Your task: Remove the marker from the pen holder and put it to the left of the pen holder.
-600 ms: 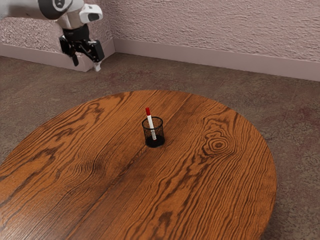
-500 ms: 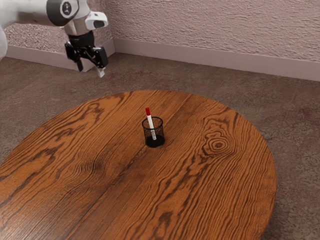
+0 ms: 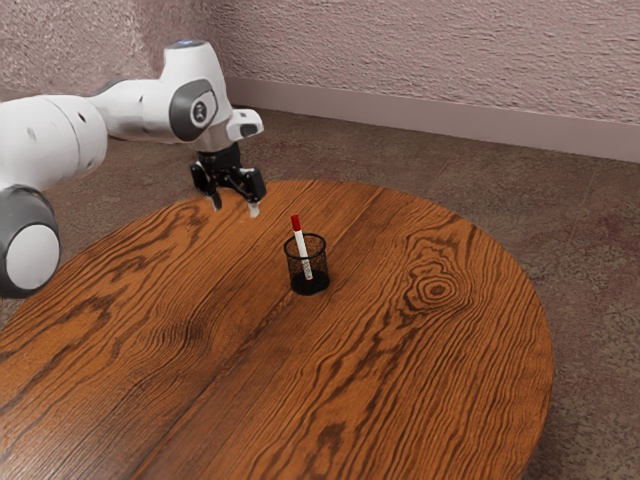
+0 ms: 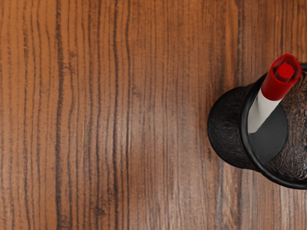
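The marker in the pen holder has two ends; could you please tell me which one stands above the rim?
The marker's red end; its white end is down inside the black mesh pen holder.

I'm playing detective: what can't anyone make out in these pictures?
- Low end of the marker: wrist view, behind the rim of the holder.
- Part of the holder: wrist view, cut off by the edge.
- Base of the arm: exterior view, cut off by the edge.
- Near side of the table: exterior view, same.

Pinkish wall (image 3: 430,55); wooden table (image 3: 430,380); floor (image 3: 590,230) perhaps carpeted
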Tool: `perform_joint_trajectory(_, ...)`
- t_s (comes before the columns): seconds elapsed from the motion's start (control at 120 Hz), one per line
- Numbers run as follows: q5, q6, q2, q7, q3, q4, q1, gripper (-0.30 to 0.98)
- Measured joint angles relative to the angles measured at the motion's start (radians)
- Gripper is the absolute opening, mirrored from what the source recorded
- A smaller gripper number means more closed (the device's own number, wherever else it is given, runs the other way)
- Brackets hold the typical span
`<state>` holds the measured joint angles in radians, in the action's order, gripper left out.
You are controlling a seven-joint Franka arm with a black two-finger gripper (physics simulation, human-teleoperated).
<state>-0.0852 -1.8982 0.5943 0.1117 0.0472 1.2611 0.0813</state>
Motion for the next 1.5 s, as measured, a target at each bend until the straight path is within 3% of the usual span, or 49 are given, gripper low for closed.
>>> perform_joint_trajectory(0.233,-0.064,-0.115,0.107,-0.005,-0.058,-0.106,0.0,0.51)
perform_joint_trajectory(0.442,-0.074,-0.166,0.199,-0.007,-0.072,-0.188,0.0,0.37)
perform_joint_trajectory(0.667,-0.075,-0.207,0.267,-0.009,-0.078,-0.239,0.0,0.31)
perform_joint_trajectory(1.175,-0.088,-0.177,0.27,-0.016,-0.099,-0.223,0.002,0.25)
perform_joint_trajectory(1.5,-0.079,-0.155,0.27,-0.02,-0.1,-0.225,0.001,0.14)
